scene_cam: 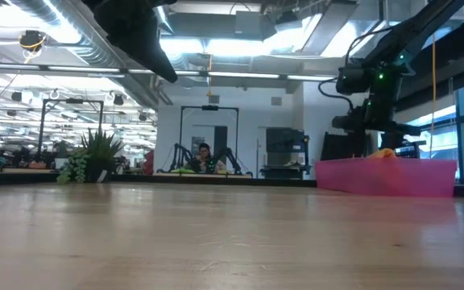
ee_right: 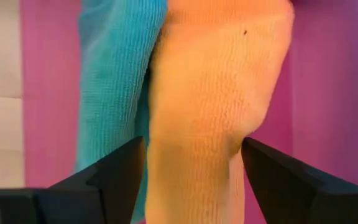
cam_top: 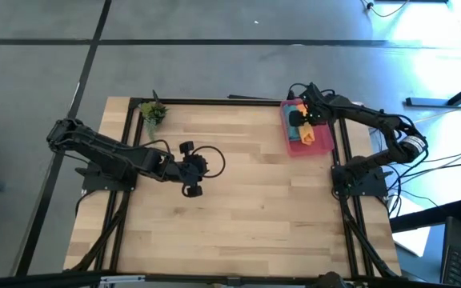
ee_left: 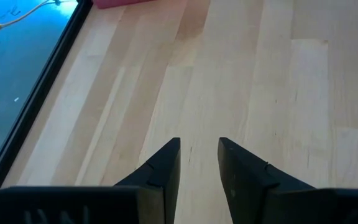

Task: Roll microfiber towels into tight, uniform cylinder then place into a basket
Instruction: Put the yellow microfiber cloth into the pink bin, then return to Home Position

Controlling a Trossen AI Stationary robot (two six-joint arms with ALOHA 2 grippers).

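The red-pink basket (cam_top: 324,148) stands at the table's far right; in the low view (scene_cam: 385,179) its wall faces me. In it the teal towel (ee_right: 114,81) lies rolled, next to the orange towel (ee_right: 216,93). My right gripper (ee_right: 194,162) is over the basket (cam_top: 304,120), open around the orange towel, whose top shows just above the rim (scene_cam: 385,153). My left gripper (ee_left: 199,149) hovers over bare wood left of the table's middle (cam_top: 202,168). It is empty, with a narrow gap between its fingers. My right gripper holds its two fingers apart around the rolled orange towel, one on each long side (ee_right: 160,174). The fingers come from above and stand astride the roll. The far part of the roll lies in the basket against the teal towel.
A small green plant (cam_top: 154,112) stands at the far left corner and shows in the low view (scene_cam: 91,157). A black frame rail (cam_top: 214,101) runs around the table's edges. A corner of the basket shows in the left wrist view (ee_left: 123,3). A person sits in the room beyond the table.
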